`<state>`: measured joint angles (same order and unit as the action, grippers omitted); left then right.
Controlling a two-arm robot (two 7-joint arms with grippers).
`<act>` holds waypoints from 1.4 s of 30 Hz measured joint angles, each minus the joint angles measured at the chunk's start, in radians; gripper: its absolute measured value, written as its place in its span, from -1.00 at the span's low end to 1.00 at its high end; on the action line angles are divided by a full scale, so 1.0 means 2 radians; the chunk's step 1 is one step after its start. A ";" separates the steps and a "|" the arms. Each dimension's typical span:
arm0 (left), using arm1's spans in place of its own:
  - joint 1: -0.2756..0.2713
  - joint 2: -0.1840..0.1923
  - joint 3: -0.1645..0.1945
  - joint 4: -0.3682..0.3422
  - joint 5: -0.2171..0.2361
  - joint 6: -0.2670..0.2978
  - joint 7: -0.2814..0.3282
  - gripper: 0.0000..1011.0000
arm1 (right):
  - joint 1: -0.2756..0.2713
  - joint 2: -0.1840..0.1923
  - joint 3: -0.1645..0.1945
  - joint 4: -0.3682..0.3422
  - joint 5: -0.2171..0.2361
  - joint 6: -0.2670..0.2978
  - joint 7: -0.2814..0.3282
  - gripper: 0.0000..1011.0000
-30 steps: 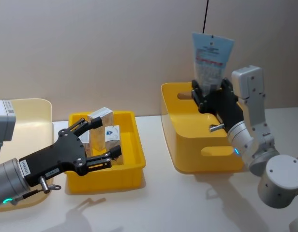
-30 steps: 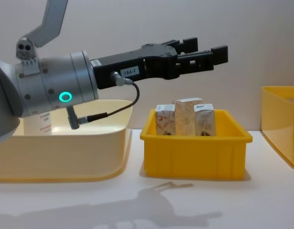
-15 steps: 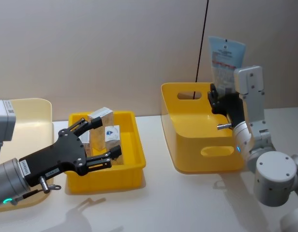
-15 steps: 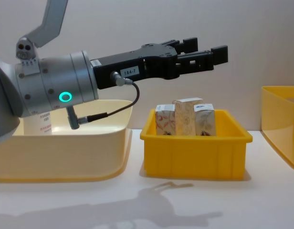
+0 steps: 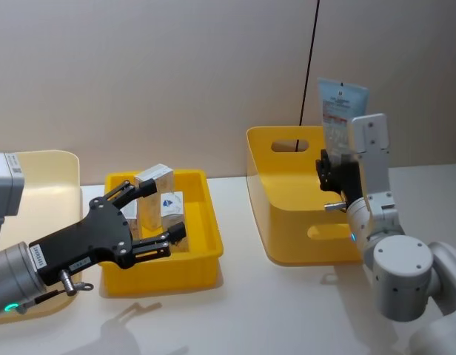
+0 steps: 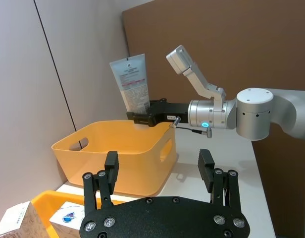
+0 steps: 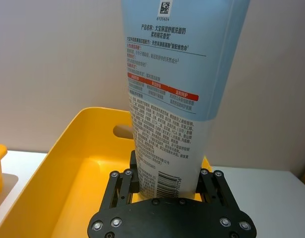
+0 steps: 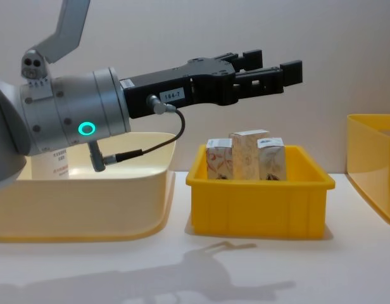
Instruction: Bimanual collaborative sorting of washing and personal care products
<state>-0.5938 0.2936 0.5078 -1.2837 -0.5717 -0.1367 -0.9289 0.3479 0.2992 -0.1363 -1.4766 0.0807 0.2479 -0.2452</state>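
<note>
- While the right gripper [image 5: 333, 171] clamps the lower end of a tall light-blue plastic squeeze tube with small print [image 5: 342, 111], the tube stands upright above the right side of a deep yellow plastic bin with handle cut-outs [image 5: 287, 214].
- The left gripper [image 5: 155, 213] hovers with its fingers spread, holding nothing, over a shallow yellow plastic tray [image 5: 206, 248].
- Small white cardboard cartons with orange-brown pattern [image 8: 245, 155] stand upright, close together, in that tray below the left gripper.
- A whitish container with red print [image 8: 58, 166] sits inside a cream plastic bin [image 8: 119, 202] at the left, partly hidden by the left arm.
</note>
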 joint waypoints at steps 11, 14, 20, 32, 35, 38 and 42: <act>0.000 0.000 0.000 0.000 0.000 0.000 0.000 0.98 | 0.006 -0.012 -0.001 0.014 -0.002 0.003 -0.002 0.22; 0.000 0.000 0.000 0.000 0.000 0.000 0.000 0.98 | 0.007 -0.014 -0.001 0.016 -0.002 0.003 -0.002 0.43; 0.000 0.000 0.000 0.000 0.000 0.000 0.000 0.98 | 0.009 -0.017 -0.001 0.020 -0.003 0.004 -0.003 0.76; 0.000 0.000 0.000 0.000 0.000 0.000 0.000 0.98 | 0.010 -0.020 -0.002 0.023 -0.004 0.005 -0.003 0.98; 0.000 0.000 0.000 0.000 0.000 0.000 0.000 0.98 | 0.010 -0.020 -0.002 0.023 -0.004 0.005 -0.003 0.98; 0.000 0.000 0.000 0.000 0.000 0.000 0.000 0.98 | 0.010 -0.020 -0.001 0.023 -0.004 0.004 -0.003 0.98; 0.000 0.000 0.000 0.000 0.000 0.000 0.000 0.98 | 0.008 -0.019 -0.001 0.018 -0.005 -0.002 0.000 0.98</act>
<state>-0.5938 0.2936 0.5078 -1.2836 -0.5717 -0.1367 -0.9289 0.3631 0.2618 -0.1385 -1.4398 0.0711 0.2432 -0.2460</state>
